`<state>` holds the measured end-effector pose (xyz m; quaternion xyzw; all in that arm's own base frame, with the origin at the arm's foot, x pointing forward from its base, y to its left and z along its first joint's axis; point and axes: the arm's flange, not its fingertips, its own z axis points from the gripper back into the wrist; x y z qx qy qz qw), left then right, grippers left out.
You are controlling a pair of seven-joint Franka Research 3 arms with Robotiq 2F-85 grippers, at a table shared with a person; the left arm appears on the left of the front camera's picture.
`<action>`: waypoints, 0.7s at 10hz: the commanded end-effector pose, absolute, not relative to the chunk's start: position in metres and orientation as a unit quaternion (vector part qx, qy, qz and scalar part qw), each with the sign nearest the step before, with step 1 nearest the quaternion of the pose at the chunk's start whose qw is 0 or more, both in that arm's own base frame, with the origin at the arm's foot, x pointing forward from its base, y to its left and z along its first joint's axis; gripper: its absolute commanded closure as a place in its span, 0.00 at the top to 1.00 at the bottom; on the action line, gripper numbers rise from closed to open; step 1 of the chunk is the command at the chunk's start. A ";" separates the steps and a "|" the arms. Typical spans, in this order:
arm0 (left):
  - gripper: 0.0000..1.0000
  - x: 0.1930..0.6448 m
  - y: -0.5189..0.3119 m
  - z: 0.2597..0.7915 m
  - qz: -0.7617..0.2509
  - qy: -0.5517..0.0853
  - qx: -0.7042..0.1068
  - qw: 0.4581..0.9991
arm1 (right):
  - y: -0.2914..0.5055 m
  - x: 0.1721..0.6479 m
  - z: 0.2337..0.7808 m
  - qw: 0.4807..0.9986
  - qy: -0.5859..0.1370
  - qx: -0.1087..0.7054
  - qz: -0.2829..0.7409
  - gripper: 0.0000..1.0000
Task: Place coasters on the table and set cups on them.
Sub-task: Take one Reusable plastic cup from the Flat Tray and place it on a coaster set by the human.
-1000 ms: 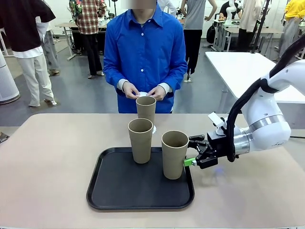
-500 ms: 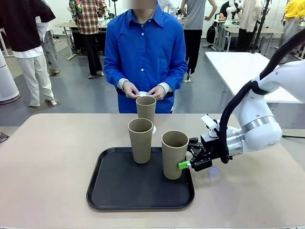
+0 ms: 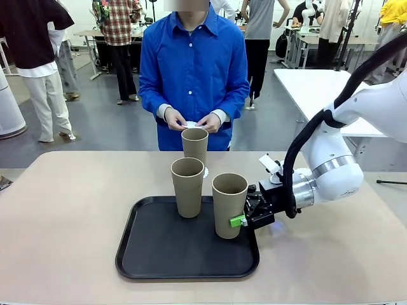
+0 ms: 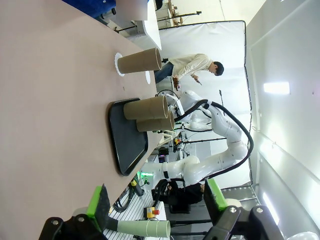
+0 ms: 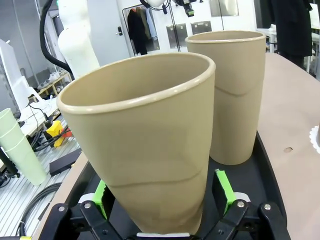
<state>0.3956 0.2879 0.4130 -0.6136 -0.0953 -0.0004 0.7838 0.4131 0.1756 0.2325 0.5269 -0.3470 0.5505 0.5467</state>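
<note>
Straddling the nearest cup (image 3: 229,203) at the black tray's (image 3: 159,257) right edge with the right gripper's (image 5: 161,192) jaws spread wide. Second cup (image 3: 187,187) at tray's far edge; third cup (image 3: 194,145) on a coaster (image 4: 118,64) near the table's (image 3: 63,210) far edge. Left gripper (image 4: 157,200) agape, empty.

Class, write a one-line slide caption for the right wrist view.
Open right hand straddling the nearer cup on the black tray, a second cup behind.
</note>
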 end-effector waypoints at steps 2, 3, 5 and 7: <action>1.00 0.396 0.289 0.416 0.004 -0.100 -0.616 0.781 | 0.191 0.419 0.228 0.548 -0.349 0.528 0.547 1.00; 1.00 0.396 0.289 0.416 0.004 -0.100 -0.616 0.781 | 0.194 0.419 0.228 0.546 -0.347 0.529 0.549 1.00; 1.00 0.396 0.289 0.416 0.004 -0.100 -0.616 0.781 | 0.197 0.418 0.228 0.532 -0.352 0.529 0.559 1.00; 1.00 0.396 0.289 0.416 0.004 -0.100 -0.616 0.781 | 0.195 0.415 0.228 0.502 -0.362 0.528 0.581 0.60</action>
